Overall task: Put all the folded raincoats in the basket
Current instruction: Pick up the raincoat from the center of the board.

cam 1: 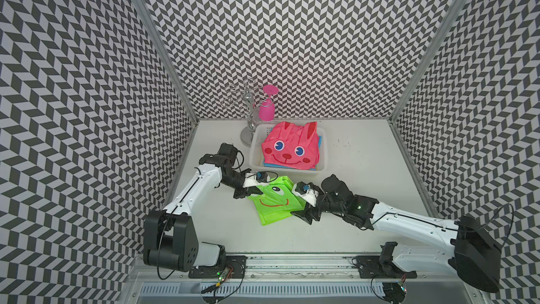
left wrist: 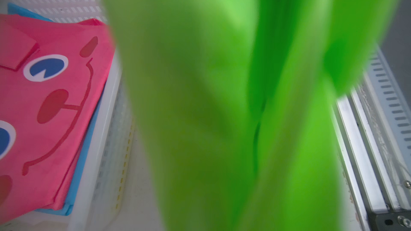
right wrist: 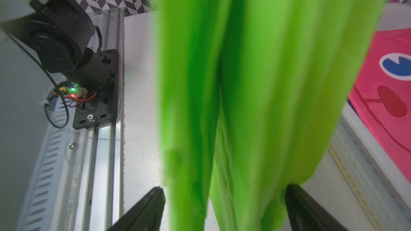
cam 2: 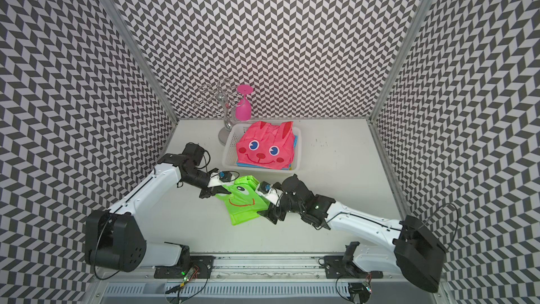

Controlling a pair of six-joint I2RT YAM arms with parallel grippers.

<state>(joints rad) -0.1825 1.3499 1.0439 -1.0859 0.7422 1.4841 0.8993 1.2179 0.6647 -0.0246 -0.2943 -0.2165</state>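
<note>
Standing at the open side of a chevron-walled cell, I see a white table [cam 1: 365, 171] with two robot arms reaching in from the near edge. Between them is the green raincoat [cam 1: 273, 203], folded into a rough rectangle with a cartoon frog face on top. It sits just in front of the basket [cam 1: 255, 153], on the side nearer the arms, and no part of it is inside. I cannot tell whether its lower edge touches the table.

The left gripper [cam 1: 251, 192] is at the coat's left upper corner, its fingers pressed together and pinching the green fabric. From that arm's wrist camera, blurred green folds fill the middle of the view.

The right gripper [cam 1: 301, 206] is at the coat's right edge. Its wrist camera shows two black fingers [right wrist: 153, 201] spread wide, with green folds hanging between them and not clamped.

The basket is white, with lattice sides, and stands toward the back of the table. It holds a folded pink raincoat [cam 1: 289, 149] with a smiling rabbit face and ears, lying on top of a blue raincoat [cam 1: 320, 141], of which only thin edges show.

Behind the basket's left corner stands a silver wire glass rack [cam 1: 248, 103]. A pink glass [cam 1: 266, 109] hangs from it upside down.
</note>
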